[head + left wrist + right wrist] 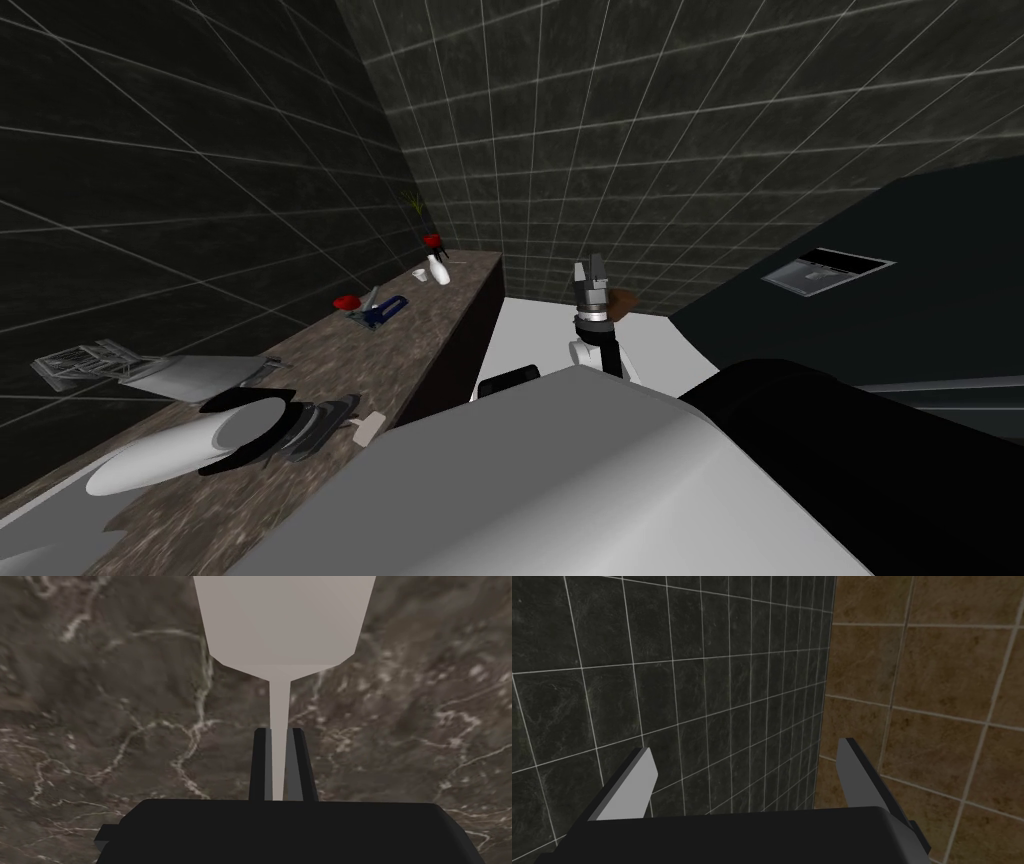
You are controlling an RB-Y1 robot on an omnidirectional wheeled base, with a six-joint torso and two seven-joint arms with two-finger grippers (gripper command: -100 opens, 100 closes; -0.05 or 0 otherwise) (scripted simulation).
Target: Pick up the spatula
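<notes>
left gripper (278, 732) pinches the spatula (282, 621) by its handle, blade out ahead.

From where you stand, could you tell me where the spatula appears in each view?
Head view: the spatula shows pale at the countertop's near edge, beside the left gripper.
Left wrist view: the spatula has its handle pinched between the fingers, blade beyond them.
Right wrist view: the right gripper, open, points away from it.
Shared landmark: the brown marbled countertop in head and left wrist views.
</notes>
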